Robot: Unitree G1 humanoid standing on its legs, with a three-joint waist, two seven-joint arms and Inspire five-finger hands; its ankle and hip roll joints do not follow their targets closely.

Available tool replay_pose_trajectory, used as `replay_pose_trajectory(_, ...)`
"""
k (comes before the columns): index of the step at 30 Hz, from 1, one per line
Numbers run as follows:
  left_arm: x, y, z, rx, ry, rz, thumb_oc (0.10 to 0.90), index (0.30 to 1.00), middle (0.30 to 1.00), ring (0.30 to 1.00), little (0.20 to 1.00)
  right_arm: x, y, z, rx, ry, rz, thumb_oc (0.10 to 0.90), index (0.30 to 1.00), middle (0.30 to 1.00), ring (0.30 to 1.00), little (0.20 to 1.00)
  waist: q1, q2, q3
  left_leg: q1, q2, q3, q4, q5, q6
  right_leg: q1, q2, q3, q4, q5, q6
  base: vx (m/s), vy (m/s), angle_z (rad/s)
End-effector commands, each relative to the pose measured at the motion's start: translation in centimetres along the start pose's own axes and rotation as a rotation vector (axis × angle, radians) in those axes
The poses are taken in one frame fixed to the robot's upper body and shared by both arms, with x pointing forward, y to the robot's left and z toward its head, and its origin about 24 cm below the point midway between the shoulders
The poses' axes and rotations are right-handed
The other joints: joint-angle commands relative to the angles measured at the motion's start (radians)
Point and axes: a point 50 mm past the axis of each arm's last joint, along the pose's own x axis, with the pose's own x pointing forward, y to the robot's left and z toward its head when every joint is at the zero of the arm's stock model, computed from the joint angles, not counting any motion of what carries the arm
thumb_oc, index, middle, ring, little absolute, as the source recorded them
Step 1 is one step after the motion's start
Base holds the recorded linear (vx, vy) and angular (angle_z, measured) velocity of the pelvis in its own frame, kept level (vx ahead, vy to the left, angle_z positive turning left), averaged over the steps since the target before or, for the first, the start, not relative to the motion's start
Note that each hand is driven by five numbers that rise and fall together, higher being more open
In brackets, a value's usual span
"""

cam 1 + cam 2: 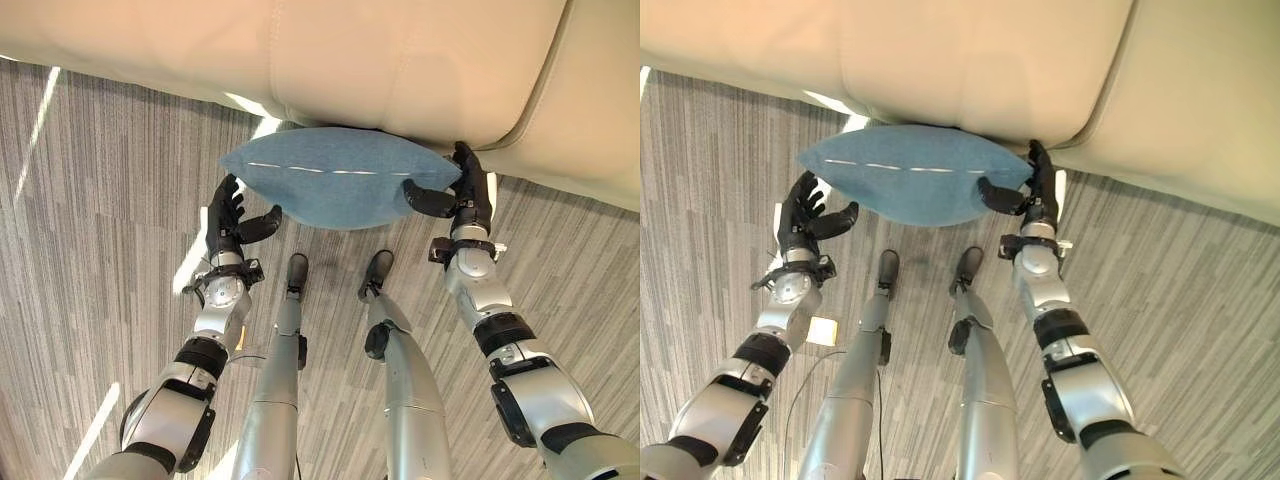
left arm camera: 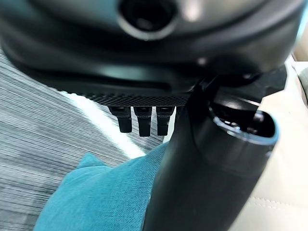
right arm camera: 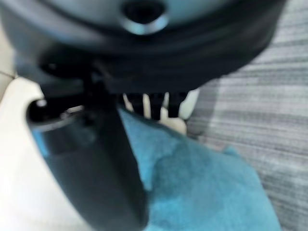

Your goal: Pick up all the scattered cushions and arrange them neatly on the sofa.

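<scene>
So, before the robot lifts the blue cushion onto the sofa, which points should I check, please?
1. Right hand on the blue cushion: ok, thumb lies over its edge.
2. Left hand on the cushion: not ok, open, at its corner without a grip.
3. Cushion off the floor: cannot tell.
4. Sofa directly ahead: ok.
5. Cushion free of the sofa front: not ok, it touches.
</scene>
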Motion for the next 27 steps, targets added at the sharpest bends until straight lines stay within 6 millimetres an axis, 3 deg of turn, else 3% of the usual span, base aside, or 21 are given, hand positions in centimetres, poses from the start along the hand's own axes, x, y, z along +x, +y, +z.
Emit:
replay_pose_trajectory(1,0.0,0.8,1.2,0.027,-0.096,0.026,0.8,0.9,0.9,0.9,0.9,-0.4,1.5,1.6,-0.004,-0.112,0.065,0.8,0.9,0.9,0.9,0.9,0.001,-0.005,-0.094,-0.059,-0.002,0.058,0.018,-0.059,0.001,-0.019,-0.047,0.093,0.006,-0.077,0.171,-0.01,0.039,0.01)
replay_pose_trajectory(4,0.8,-1.4,3.4,0.043,-0.166,-0.025,0.8,0.9,0.9,0.9,0.9,-0.2,3.6,3.4,0.027,-0.156,0.117,0.8,0.9,0.9,0.9,0.9,-0.003,-0.003,-0.08,-0.079,-0.009,0.059,0.011,-0.054,0.002,-0.04,-0.052,0.099,0.004,-0.074,0.176,0.0,0.013,0.0)
replay_pose_trajectory(10,1.2,-4.9,5.8,0.028,-0.237,-0.106,0.8,0.9,0.9,0.9,0.9,-0.5,6.5,5.3,0.074,-0.203,0.191,0.8,0.9,0.9,0.9,0.9,-0.009,0.001,-0.084,-0.106,-0.022,0.058,-0.001,-0.046,0.007,-0.07,-0.054,0.11,-0.003,-0.063,0.18,0.0,0.0,0.0)
replay_pose_trajectory(11,1.0,-6.2,6.6,0.005,-0.259,-0.136,0.8,0.9,0.9,0.9,0.9,-0.7,7.5,5.8,0.101,-0.209,0.219,0.776,0.865,0.865,0.865,0.865,-0.011,0.003,-0.089,-0.111,-0.024,0.058,-0.006,-0.045,0.008,-0.077,-0.055,0.112,-0.006,-0.061,0.182,0.0,0.0,0.0)
replay_pose_trajectory(12,1.0,-6.8,7.0,-0.014,-0.27,-0.149,0.626,0.639,0.639,0.639,0.639,-0.8,8.0,6.2,0.116,-0.217,0.232,0.566,0.549,0.549,0.549,0.549,-0.012,0.004,-0.091,-0.115,-0.026,0.059,-0.009,-0.044,0.009,-0.082,-0.055,0.115,-0.008,-0.059,0.184,0.0,0.0,0.0)
replay_pose_trajectory(13,1.0,-6.8,7.1,-0.014,-0.271,-0.149,0.579,0.568,0.568,0.568,0.568,-0.8,8.0,6.2,0.116,-0.217,0.232,0.489,0.434,0.434,0.434,0.434,-0.012,0.004,-0.091,-0.115,-0.026,0.059,-0.009,-0.044,0.009,-0.083,-0.055,0.115,-0.008,-0.059,0.184,0.0,0.0,0.0)
replay_pose_trajectory(14,0.8,-7.7,7.9,-0.039,-0.297,-0.17,0.4,0.3,0.3,0.3,0.3,-1.0,8.6,6.8,0.14,-0.236,0.252,0.4,0.3,0.3,0.3,0.3,-0.014,0.005,-0.098,-0.123,-0.027,0.06,-0.012,-0.043,0.01,-0.092,-0.055,0.117,-0.01,-0.055,0.186,0.0,0.0,0.0)
replay_pose_trajectory(21,0.5,-8.0,10.3,-0.153,-0.374,-0.183,0.4,0.3,0.3,0.3,0.3,-1.5,8.2,8.3,0.219,-0.314,0.272,0.4,0.3,0.3,0.3,0.3,-0.023,0.011,-0.13,-0.128,-0.03,0.066,-0.004,-0.05,0.016,-0.105,-0.052,0.133,0.002,-0.058,0.187,0.0,0.0,0.0)
replay_pose_trajectory(25,0.0,-7.0,9.5,-0.2,-0.354,-0.197,0.4,0.3,0.3,0.3,0.3,-2.2,7.4,7.2,0.237,-0.31,0.282,0.4,0.3,0.3,0.3,0.3,-0.025,0.019,-0.154,-0.099,-0.029,0.071,-0.002,-0.058,0.02,-0.087,-0.051,0.138,0.01,-0.064,0.185,0.02,-0.001,-0.03)
replay_pose_trajectory(27,-0.8,-5.5,7.8,-0.208,-0.323,-0.193,0.4,0.3,0.3,0.3,0.3,-3.4,6.1,5.1,0.259,-0.276,0.281,0.4,0.3,0.3,0.3,0.3,-0.027,0.027,-0.174,-0.039,-0.03,0.082,0.002,-0.074,0.025,-0.037,-0.049,0.138,0.018,-0.069,0.185,0.03,0.006,-0.05)
